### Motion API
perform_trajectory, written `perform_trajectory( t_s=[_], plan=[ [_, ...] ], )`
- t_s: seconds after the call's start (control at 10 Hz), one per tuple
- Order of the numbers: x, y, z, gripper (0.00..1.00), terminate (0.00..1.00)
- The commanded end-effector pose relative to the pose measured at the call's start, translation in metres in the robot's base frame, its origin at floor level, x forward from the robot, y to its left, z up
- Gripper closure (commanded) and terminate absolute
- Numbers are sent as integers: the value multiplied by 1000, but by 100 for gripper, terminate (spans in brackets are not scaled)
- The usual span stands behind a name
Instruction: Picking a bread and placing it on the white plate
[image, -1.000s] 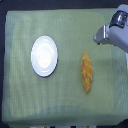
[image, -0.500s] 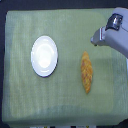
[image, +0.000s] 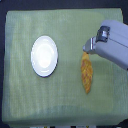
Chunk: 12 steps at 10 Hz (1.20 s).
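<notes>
The bread (image: 86, 75), a long golden-brown loaf, lies lengthwise on the green cloth right of centre in the exterior view. The white plate (image: 44, 55) sits bare to its left, well apart from it. My gripper (image: 87, 48) reaches in from the exterior view's right on a bulky grey arm (image: 113, 44). Its tip hangs at the bread's upper end and hides that end. The picture is too blurred to show how the jaws stand or whether they touch the loaf.
A green cloth (image: 30, 100) covers the table almost to its edges. Dark background shows along the top and the exterior view's left. The grey arm fills the upper right of the cloth.
The arm has come in from the upper right, moving left and down. Its tip is now at the bread's upper end. Bread and plate have not moved.
</notes>
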Motion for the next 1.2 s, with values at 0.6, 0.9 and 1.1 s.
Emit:
perform_trajectory(
  t_s=[0.6, 0.9, 1.1],
  plan=[
    [-26, 36, -113, 0, 0],
    [-29, 32, -123, 0, 0],
    [-28, 22, -127, 0, 0]
  ],
)
